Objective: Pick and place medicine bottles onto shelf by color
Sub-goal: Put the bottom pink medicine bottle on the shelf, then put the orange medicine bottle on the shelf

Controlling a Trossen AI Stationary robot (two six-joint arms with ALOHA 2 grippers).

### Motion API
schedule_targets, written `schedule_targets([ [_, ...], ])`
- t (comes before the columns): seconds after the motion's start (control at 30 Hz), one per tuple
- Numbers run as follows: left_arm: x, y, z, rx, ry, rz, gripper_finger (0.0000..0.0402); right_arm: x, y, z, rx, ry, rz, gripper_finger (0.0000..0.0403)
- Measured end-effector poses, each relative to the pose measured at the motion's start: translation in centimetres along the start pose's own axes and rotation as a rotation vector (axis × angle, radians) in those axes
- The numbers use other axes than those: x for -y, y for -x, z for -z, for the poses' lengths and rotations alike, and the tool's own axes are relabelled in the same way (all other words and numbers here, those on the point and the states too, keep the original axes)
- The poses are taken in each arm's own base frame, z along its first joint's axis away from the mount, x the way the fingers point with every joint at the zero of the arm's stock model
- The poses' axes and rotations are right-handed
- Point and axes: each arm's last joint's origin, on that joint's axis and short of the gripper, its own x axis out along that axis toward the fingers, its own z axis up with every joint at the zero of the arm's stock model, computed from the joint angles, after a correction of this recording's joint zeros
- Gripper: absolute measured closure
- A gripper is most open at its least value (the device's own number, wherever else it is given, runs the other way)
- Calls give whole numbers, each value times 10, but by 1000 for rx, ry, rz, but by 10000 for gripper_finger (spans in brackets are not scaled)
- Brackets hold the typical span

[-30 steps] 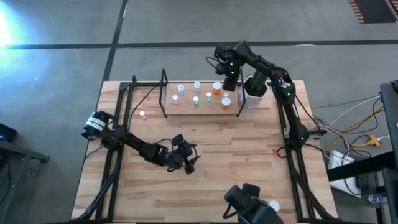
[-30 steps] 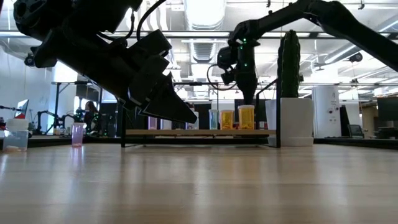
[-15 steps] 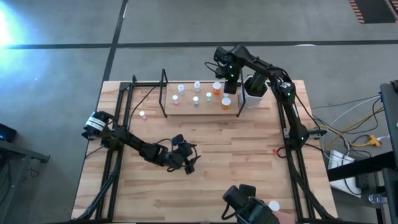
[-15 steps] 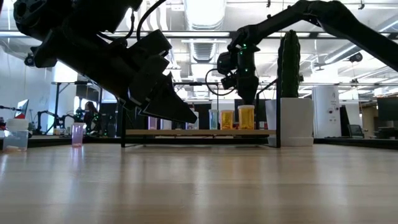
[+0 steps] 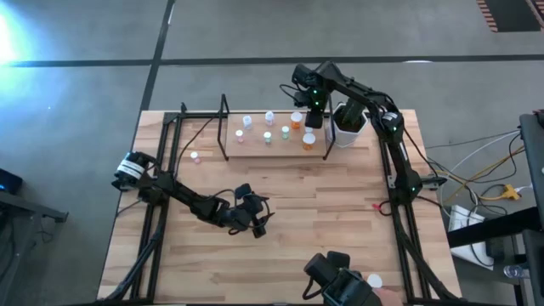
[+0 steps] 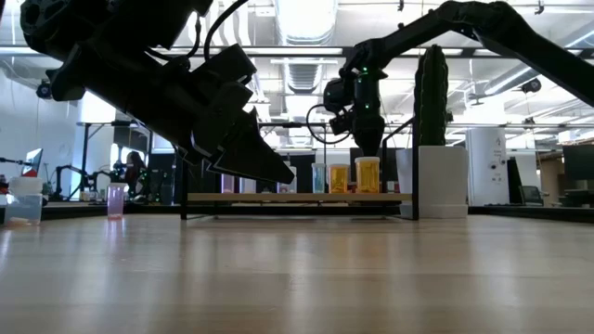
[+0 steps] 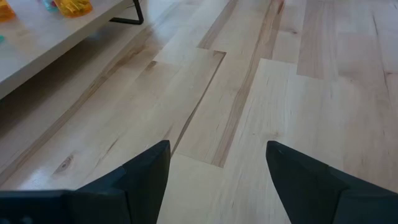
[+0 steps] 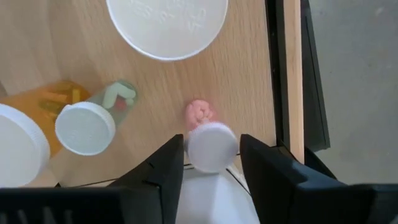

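Light wood covers the table (image 5: 323, 221), and the shelf (image 5: 276, 146) sits in the upper middle of the high view, a pale board between thin black uprights. On it stand several white-capped medicine bottles: an orange one (image 5: 308, 139) near the board's right end, another orange one (image 5: 296, 120) above it, a small pink one (image 5: 285, 131), a green one (image 5: 267, 136), and pale-bodied ones toward the left (image 5: 248, 121). One more small bottle (image 5: 195, 156) stands alone on the table, left of the shelf.

The right gripper (image 5: 311, 113) hangs over the shelf's right end, upper centre of the high view, next to the white pot with the cactus (image 5: 348, 121). In the right wrist view its fingers (image 8: 163, 171) stand partly apart on either side of a small pink bottle (image 8: 208, 140) with a white cap; whether the pads touch it I cannot tell. Near it on the board are a green bottle (image 8: 93, 121), an orange bottle (image 8: 28, 134) and a large white cap (image 8: 166, 25).

The left gripper (image 5: 253, 219) hovers over bare table in the lower middle of the high view, well apart from the shelf. Its jaws stand wide, nothing between them, as the left wrist view shows (image 7: 217, 177).

In the low view a pink bottle (image 6: 115, 199) stands at far left, and orange bottles (image 6: 368, 174) line the shelf at centre.
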Motion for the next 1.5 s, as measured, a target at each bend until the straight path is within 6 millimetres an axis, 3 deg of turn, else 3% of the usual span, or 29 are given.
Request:
schedule_targets([
  [0.27,0,0,0,0,0,0,152,0,0,1,-7,-2,-4,227],
  [0.53,0,0,0,0,1,0,152,0,6,0,5,-1,13,221],
  [0.97,0,0,-1,2,2,1,152,4,44,-6,127,-59,86,223],
  [1.2,0,0,-1,2,2,1,152,8,73,-15,259,-184,281,236],
  [1.33,0,0,0,-1,0,0,152,-9,84,-23,338,-186,261,250],
  [1.5,0,0,1,-3,-1,-1,152,-54,97,-37,407,-91,164,275],
])
